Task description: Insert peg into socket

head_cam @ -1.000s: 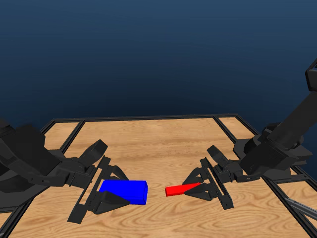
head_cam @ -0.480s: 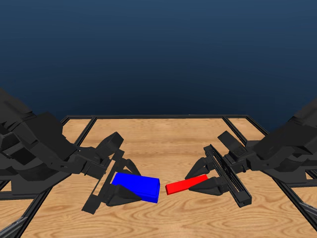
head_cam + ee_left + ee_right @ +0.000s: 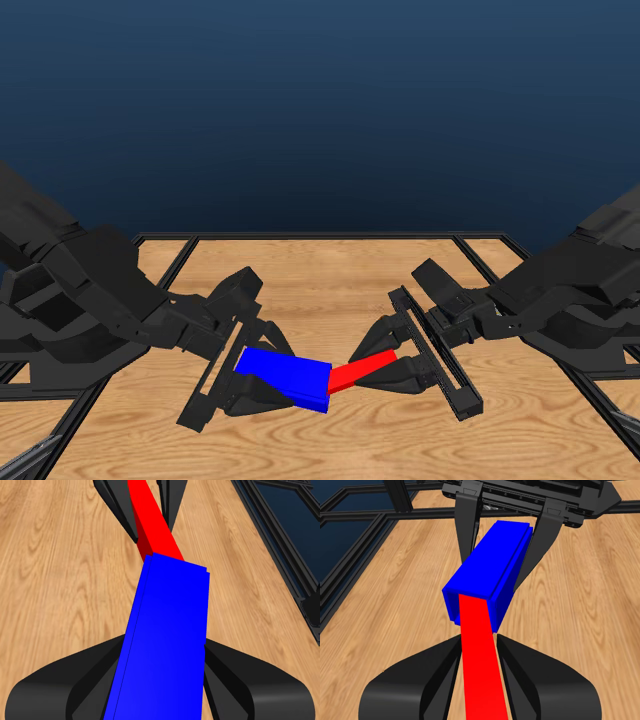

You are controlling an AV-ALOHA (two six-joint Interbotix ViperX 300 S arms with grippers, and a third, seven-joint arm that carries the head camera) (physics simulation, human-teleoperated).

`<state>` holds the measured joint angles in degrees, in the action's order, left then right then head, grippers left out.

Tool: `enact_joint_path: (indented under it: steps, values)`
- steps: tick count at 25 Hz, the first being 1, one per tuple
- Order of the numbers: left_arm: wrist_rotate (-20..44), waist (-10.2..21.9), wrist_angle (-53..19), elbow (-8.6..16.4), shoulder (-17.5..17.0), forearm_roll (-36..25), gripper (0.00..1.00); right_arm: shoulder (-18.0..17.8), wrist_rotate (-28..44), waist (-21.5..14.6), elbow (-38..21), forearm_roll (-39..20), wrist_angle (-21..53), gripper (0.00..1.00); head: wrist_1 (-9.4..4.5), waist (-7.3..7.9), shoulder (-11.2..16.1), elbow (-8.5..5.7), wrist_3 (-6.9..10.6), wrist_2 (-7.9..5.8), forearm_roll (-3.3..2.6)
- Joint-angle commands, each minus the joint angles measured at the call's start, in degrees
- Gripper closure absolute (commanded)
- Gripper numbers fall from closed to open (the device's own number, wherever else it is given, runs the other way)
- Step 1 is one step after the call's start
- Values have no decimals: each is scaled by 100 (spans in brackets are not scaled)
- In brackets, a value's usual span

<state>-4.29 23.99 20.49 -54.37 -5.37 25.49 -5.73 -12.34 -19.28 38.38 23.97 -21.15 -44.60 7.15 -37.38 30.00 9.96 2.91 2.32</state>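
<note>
We see the left gripper clamped on the socket, its 2 fingers pressing the blue block's sides and holding it above the worktop, tilted with its open end toward the middle. Across from it, the right gripper is clenched on the peg, the 2 fingers squeezing the red bar near its rear end. The peg slopes down toward the socket, and in the right wrist view its tip sits inside the socket's mouth. From the left wrist view the peg meets the far end of the socket, at a clear angle to it. How deep the peg reaches we can't tell, since the block hides its tip. Both things hang near the worktop's middle, clear of the wood.
</note>
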Motion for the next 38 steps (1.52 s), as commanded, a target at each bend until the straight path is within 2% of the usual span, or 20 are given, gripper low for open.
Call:
enact_joint_path:
  steps: [1,4,5,8,9,11,12,13,15,21,23,24,25,27,28,29,30,31,33,38]
  values:
    - [-72,27,203,232,-103,24,100,-163,64,187,-457,-166,-47,100,51,-4,-36,-51,-29,-5,1]
    - [-85,-1,261,281,-70,87,100,-428,249,166,-834,-234,-115,100,47,1,-11,-65,-49,-26,-2]
    - [-92,-21,139,310,-173,15,100,-613,368,89,-1190,-270,-30,100,57,2,1,-70,-61,-32,-3]
    - [-117,47,269,254,-66,161,100,-976,925,21,-1611,-459,508,100,63,5,15,-78,-61,-41,-5]
    - [-120,71,307,308,-118,179,100,-984,1033,1,-1626,-445,580,0,68,7,8,-80,-52,-43,-5]
    - [87,91,213,181,-5,-17,100,-921,1323,6,-1562,-550,775,0,77,11,3,-83,-49,-48,-6]
    - [-92,104,149,131,49,139,100,-840,1454,7,-1473,-561,804,0,80,10,-4,-82,-46,-45,-5]
    - [43,-79,-15,202,-42,145,100,-797,1602,8,-1361,-609,905,0,81,5,-9,-82,-43,-48,-7]
    - [-31,90,168,201,-29,119,100,-702,1914,-14,-1019,-664,994,0,73,-3,-16,-80,-45,-36,-6]
    - [99,6,59,314,-4,1,100,-159,2707,28,-21,-760,1101,0,40,-62,-67,-52,-67,-19,-17]
    - [17,38,322,342,155,-65,100,-99,2939,43,437,-717,1103,0,46,-85,-96,-41,-85,-16,-21]
    - [33,43,175,380,47,82,100,20,2995,54,525,-580,1108,0,34,-98,-115,-33,-95,-11,-23]
    - [89,69,217,261,136,65,100,23,3217,11,653,-592,804,0,36,-109,-128,-26,-105,-9,-25]
    - [46,76,116,400,63,80,100,-40,3192,-3,681,-580,876,0,18,-127,-148,-17,-129,-9,-28]
    - [107,65,138,404,83,50,100,61,3192,-60,773,-577,718,100,7,-138,-165,-8,-139,-3,-29]
    - [66,87,114,316,206,107,100,227,3114,-89,611,-694,823,100,0,-150,-178,-1,-141,2,-31]
    - [75,95,88,292,211,70,100,144,3035,-76,726,-724,900,100,-2,-157,-184,2,-143,2,-33]
    - [121,-6,32,336,172,88,100,261,3008,-85,507,-805,982,100,-8,-164,-196,8,-143,8,-33]
    - [139,84,43,367,210,47,100,319,2989,-85,130,-1036,1211,100,-15,-170,-223,22,-133,10,-34]
    - [276,98,8,464,222,-10,100,-19,3349,2,-748,-1925,2191,100,-36,-143,-250,47,-125,16,-23]
